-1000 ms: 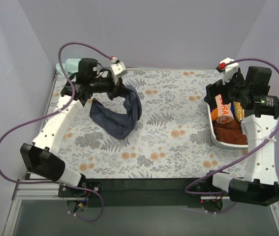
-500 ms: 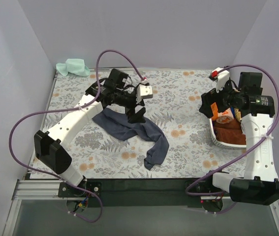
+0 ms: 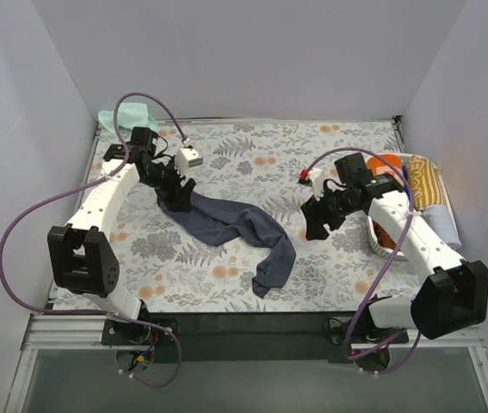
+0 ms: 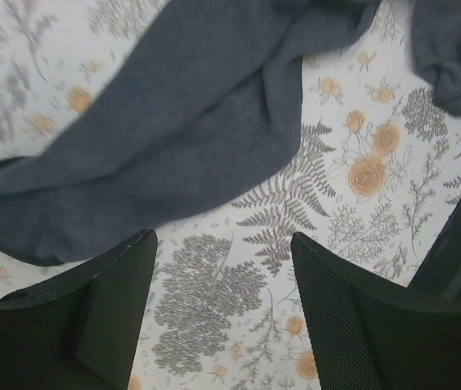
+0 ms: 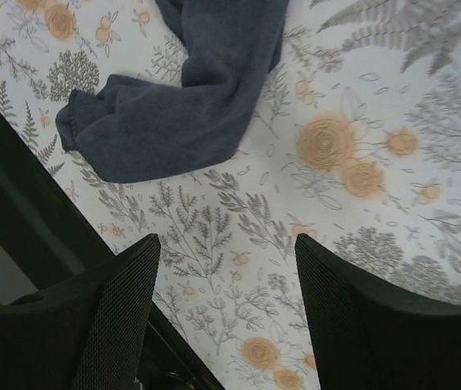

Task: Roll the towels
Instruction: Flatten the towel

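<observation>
My two grippers, left [image 3: 175, 191] at the navy towel's [image 3: 235, 225] far-left end and right [image 3: 317, 225] near the white basket [image 3: 374, 234], both hang with jaws apart, holding nothing. One navy towel sprawls crumpled mid-table, its tail near the front edge; one mint towel [image 3: 125, 117] sits at the far-left corner. Bare floral covering [image 3: 330, 163] separates navy towel and right gripper.

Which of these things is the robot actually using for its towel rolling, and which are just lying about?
Part of the job:
navy towel, lying crumpled mid-table
mint green towel, back left corner

Just there:
yellow-striped towel, far right
floral table covering
white basket
</observation>
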Tool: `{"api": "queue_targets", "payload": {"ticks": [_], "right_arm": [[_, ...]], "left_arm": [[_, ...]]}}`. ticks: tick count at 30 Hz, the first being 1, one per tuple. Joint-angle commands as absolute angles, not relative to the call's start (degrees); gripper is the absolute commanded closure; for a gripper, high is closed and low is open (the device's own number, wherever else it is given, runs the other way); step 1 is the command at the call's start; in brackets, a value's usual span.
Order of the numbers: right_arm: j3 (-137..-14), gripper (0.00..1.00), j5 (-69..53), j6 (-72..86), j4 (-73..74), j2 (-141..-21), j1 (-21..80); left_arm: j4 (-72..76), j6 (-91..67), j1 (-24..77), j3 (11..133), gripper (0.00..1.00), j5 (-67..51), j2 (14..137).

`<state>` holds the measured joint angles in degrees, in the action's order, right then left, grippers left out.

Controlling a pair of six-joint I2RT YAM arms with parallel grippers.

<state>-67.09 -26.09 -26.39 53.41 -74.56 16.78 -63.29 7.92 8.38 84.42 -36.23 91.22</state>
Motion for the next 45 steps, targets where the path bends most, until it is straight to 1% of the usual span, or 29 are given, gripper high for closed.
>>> {"api": "queue_targets", "payload": {"ticks": [1, 8, 14, 17, 19, 20, 22, 24, 25, 26, 27, 28, 29, 30, 31, 35, 37, 39, 40, 41, 43, 44, 45], "right_arm": [[-61.3, 0.37, -23.7, -20.0, 46.9, -75.3, 21.9], [-59.2, 0.35, -20.2, -16.6, 42.7, -82.4, 24.3], [-58.5, 0.34, -27.4, -17.3, 41.4, -89.2, 24.3], [-59.5, 0.34, -28.4, -18.0, 41.4, -92.1, 24.3], [-59.9, 0.34, -30.1, -18.5, 41.4, -93.2, 24.4], [-59.9, 0.35, -30.1, -18.9, 41.3, -94.6, 24.4], [-58.4, 0.36, -29.5, -18.9, 40.3, -96.1, 24.7], [-57.4, 0.39, -29.2, -19.2, 38.9, -97.7, 24.9], [-57.0, 0.42, -28.9, -19.2, 38.4, -98.0, 24.9], [-56.9, 0.5, -28.6, -19.0, 37.5, -98.2, 25.0], [-57.2, 0.56, -28.3, -18.6, 37.4, -98.3, 25.0], [-57.7, 0.65, -28.0, -18.6, 37.2, -98.4, 25.0], [-58.5, 0.74, -27.4, -18.7, 37.3, -98.8, 25.0], [-59.3, 0.94, -26.6, -18.5, 37.4, -99.1, 25.0], [-60.0, 0.99, -24.7, -18.2, 37.6, -99.2, 24.9], [-62.0, 0.99, -20.6, -18.8, 38.9, -95.6, 23.6], [-62.5, 0.99, -18.9, -19.5, 39.4, -94.0, 22.5], [-61.8, 0.99, -20.6, -20.2, 40.3, -92.4, 22.5], [-61.0, 0.84, -23.8, -20.0, 40.3, -91.9, 22.5], [-60.1, 0.55, -25.1, -18.5, 40.2, -91.8, 22.8], [-56.2, 0.43, -27.8, -17.1, 38.7, -91.8, 24.0], [-54.8, 0.4, -28.0, -16.2, 36.8, -91.8, 25.4], [-53.8, 0.39, -27.4, -16.1, 35.8, -91.8, 25.9]], "left_arm": [[-60.3, 6.9, 9.0, 80.2, 0.37, -32.6, 90.9], [-51.9, 4.8, 9.1, 78.1, 0.37, -30.4, 97.1], [-44.6, 8.2, 9.3, 71.2, 0.36, -30.1, 99.0], [-42.4, 10.3, 9.4, 68.1, 0.35, -29.0, 98.5], [-42.4, 10.2, 9.4, 66.5, 0.37, -28.6, 98.7], [-42.3, 10.5, 9.5, 66.0, 0.41, -28.0, 98.7], [-41.7, 10.4, 9.6, 63.5, 0.44, -25.5, 98.4], [-41.5, 10.7, 9.7, 61.5, 0.53, -24.2, 97.9], [-41.6, 10.8, 9.8, 59.5, 0.58, -23.4, 97.6], [-41.8, 11.9, 9.7, 58.6, 0.61, -21.9, 97.2], [-41.7, 12.4, 9.8, 57.8, 0.68, -21.0, 96.8], [-41.6, 12.9, 9.7, 55.7, 0.71, -20.0, 95.9], [-41.7, 13.6, 9.7, 55.2, 0.76, -18.6, 95.5], [-42.3, 14.6, 9.7, 54.7, 0.8, -18.4, 95.3], [-43.0, 14.9, 9.7, 54.4, 0.88, -18.4, 95.0], [-46.1, 16.2, 9.4, 51.4, 1.0, -20.1, 91.4], [-46.4, 16.2, 9.4, 50.1, 1.0, -20.3, 89.9], [-46.9, 15.8, 9.4, 48.4, 1.0, -20.6, 88.2], [-47.8, 15.5, 9.4, 48.2, 1.0, -20.7, 88.0], [-48.2, 15.1, 9.4, 47.9, 1.0, -20.7, 87.6], [-49.0, 14.8, 9.4, 47.7, 1.0, -20.1, 87.2], [-49.1, 14.6, 9.4, 47.6, 1.0, -20.0, 86.8], [-49.3, 14.5, 9.4, 47.7, 1.0, -19.7, 86.7]]}}
